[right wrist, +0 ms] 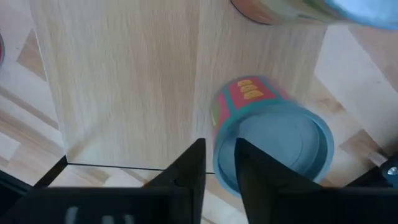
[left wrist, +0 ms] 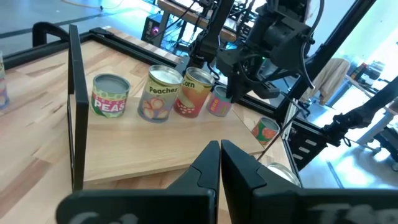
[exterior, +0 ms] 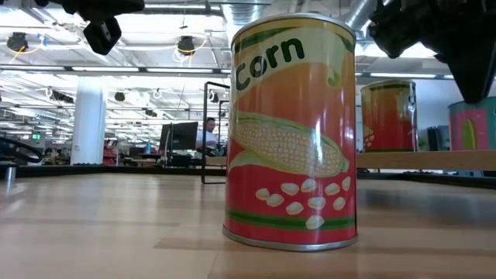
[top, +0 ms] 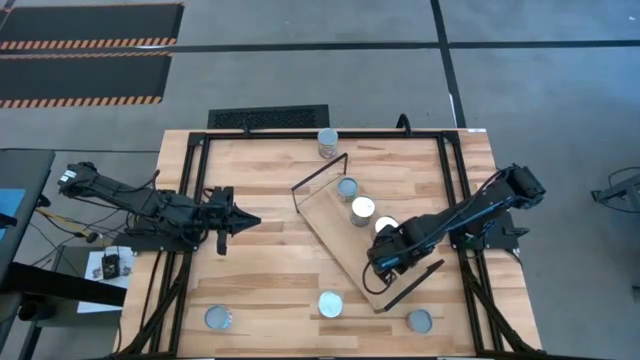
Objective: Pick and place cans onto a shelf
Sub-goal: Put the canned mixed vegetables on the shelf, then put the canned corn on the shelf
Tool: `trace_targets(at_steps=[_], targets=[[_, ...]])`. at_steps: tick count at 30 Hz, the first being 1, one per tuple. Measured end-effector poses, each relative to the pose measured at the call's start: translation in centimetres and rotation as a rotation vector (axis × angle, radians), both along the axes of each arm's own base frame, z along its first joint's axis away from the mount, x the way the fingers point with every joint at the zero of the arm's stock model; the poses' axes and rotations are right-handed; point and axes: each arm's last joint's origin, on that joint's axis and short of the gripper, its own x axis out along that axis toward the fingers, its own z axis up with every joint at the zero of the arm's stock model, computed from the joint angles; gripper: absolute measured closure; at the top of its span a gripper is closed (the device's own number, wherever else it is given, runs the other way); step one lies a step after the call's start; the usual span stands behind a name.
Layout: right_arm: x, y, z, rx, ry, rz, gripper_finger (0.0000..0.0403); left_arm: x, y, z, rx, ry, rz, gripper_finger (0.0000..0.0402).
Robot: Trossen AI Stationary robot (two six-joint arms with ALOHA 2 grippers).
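cans: four visible in a row on the shelf, others loose on the tabletop | right gripper hovers over shelf, fingers slightly apart, holding nothing | left gripper waits left, fingers pressed together

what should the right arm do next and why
Probably lift the right gripper straight up: its jaws stand apart, the can stands on the shelf right by them, and loose cans wait on the table.

Upright cans on tilted shelf
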Motion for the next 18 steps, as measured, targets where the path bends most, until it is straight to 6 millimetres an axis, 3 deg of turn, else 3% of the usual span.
trace_targets(at_steps=[5,9,14,18], targets=[[-0.4,-0.1,0.5,0.001,-0.005,0.027,0.0271,0.0,0.0,0.0,0.016,0.0,-0.003,0.0401],[-1.0,-0.2,2.3,0.0,-0.024,0.039,0.0274,0.0,0.0,0.0,0.016,0.0,-0.003,0.0401],[-1.4,0.2,5.2,-0.015,-0.197,0.081,0.0327,0.0,-0.1,0.0,-0.004,0.006,-0.031,0.0401],[-1.3,2.1,6.8,-0.124,-0.552,0.267,0.0387,0.1,-0.1,-0.3,-0.012,0.033,-0.033,0.0401]])
